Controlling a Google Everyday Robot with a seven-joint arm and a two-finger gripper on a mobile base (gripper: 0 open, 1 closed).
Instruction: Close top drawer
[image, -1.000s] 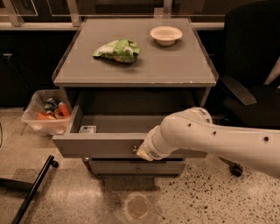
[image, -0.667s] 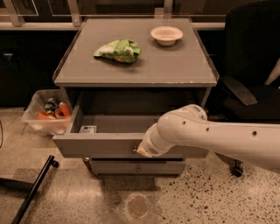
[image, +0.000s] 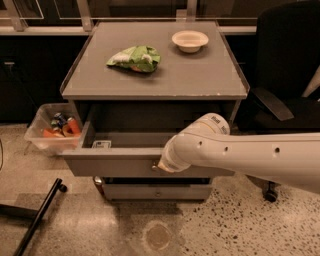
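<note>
One drawer out: the top drawer (image: 115, 162) stands pulled well forward of the cabinet (image: 200, 80); its tray is exposed; a white packet (image: 101, 144) lies in the front left corner
Why out: judged to be the start of the closing task; the front panel has to travel straight back under the cabinet top
Gripper: the gripper (image: 161, 166) sits at the middle of the front panel, right by the knob (image: 154, 168), seemingly touching the panel; placed centrally, I judge, so a push runs square and the drawer does not skew
Claw state: cannot tell whether open or closed; the wrist of the arm covers it; nothing seen held
Arm: reaches in from the right, low, level with the drawer front
Cabinet top: bag (image: 134, 57) and bowl (image: 190, 40) lie well back from the front edge; out of the way
Bin: bin (image: 40, 135) just beside the drawer's left side; off the drawer's path
Progress: early, by my reading; closing not yet done
</note>
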